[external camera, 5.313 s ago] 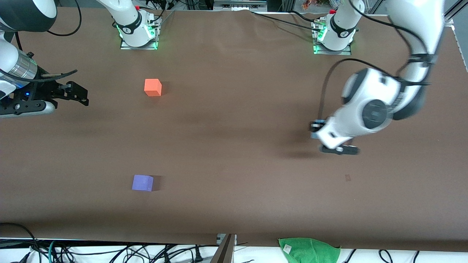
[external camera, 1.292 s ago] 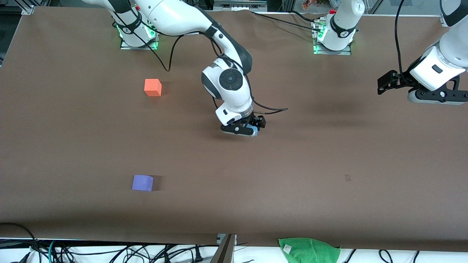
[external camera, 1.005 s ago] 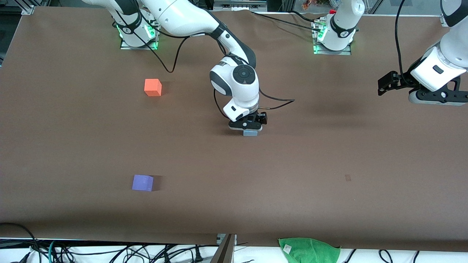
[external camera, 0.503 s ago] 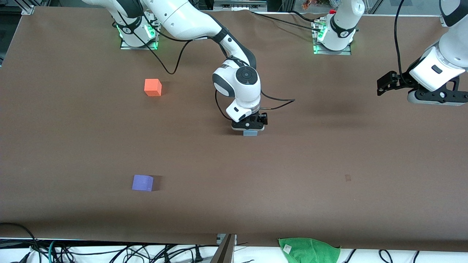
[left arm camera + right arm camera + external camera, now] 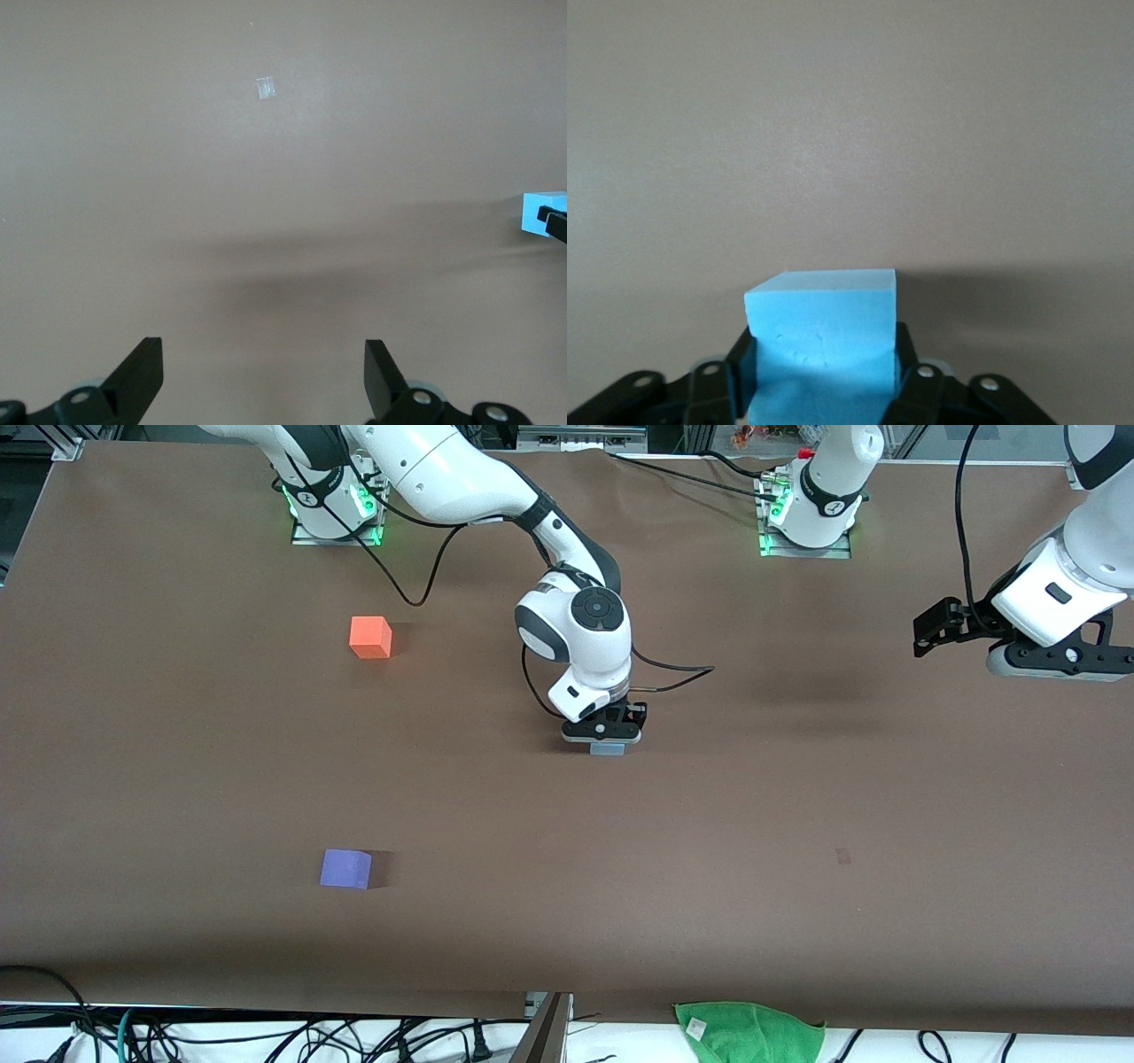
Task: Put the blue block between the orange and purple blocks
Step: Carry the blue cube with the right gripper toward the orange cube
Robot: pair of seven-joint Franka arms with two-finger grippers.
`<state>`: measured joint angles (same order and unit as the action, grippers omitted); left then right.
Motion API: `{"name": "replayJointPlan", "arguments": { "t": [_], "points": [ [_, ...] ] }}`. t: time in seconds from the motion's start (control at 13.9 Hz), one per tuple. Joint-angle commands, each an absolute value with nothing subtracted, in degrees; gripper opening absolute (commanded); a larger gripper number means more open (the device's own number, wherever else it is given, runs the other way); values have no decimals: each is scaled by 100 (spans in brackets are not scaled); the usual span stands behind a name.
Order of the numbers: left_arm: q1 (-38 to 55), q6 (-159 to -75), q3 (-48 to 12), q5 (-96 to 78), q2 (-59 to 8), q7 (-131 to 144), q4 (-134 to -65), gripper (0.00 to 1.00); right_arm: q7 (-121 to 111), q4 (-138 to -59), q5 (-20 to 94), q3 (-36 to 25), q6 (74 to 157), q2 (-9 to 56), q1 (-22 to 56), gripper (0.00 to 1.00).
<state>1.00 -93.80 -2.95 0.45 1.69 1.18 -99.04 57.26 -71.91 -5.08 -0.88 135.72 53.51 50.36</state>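
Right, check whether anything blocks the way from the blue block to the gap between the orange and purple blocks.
Nothing visible does. The right gripper is shut on the blue block at mid-table; only bare table lies between it and the gap between the orange block and the purple block. The left gripper waits, open, at its own end.

Matt foam blue block (image 5: 821,341); matt brown table (image 5: 797,824).

The right gripper (image 5: 822,376) has its two black fingers (image 5: 740,376) pressed against opposite sides of the blue block (image 5: 822,332). The block sits low over a bare brown surface (image 5: 850,133), casting a soft shadow.
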Motion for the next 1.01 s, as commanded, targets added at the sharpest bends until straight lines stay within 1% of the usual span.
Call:
{"name": "replayJointPlan", "arguments": {
  "t": [0.0,0.22,0.36,0.5,0.57,0.72,0.86,0.93],
  "points": [
    [132,-9325,-255,-97,88,35,-9747,100,5687,-7040,-607,-149,13518,5379,5037,48],
    [132,-9325,-255,-97,79,35,-9747,100,5678,-7057,-571,-228,13430,5169,4879,48],
    [132,-9325,-255,-97,79,35,-9747,100,5399,-7066,-554,-264,13010,4932,4555,48],
    [123,-9325,-255,-97,79,35,-9747,100,4758,-7302,-484,-264,12631,4599,4160,49],
    [114,-9325,-255,-97,88,35,-9747,100,4520,-7556,-405,-264,12621,4379,3931,50],
    [114,-9325,-255,-97,79,35,-9747,100,3757,-8346,-291,-264,12770,3826,3518,52],
    [114,-9325,-255,-97,79,35,-9747,100,3193,-9399,-106,-272,13059,3141,3192,52],
    [114,-9325,-255,-97,79,35,-9747,100,2956,-10031,-105,-281,13339,2781,3077,52]
  ]
}}
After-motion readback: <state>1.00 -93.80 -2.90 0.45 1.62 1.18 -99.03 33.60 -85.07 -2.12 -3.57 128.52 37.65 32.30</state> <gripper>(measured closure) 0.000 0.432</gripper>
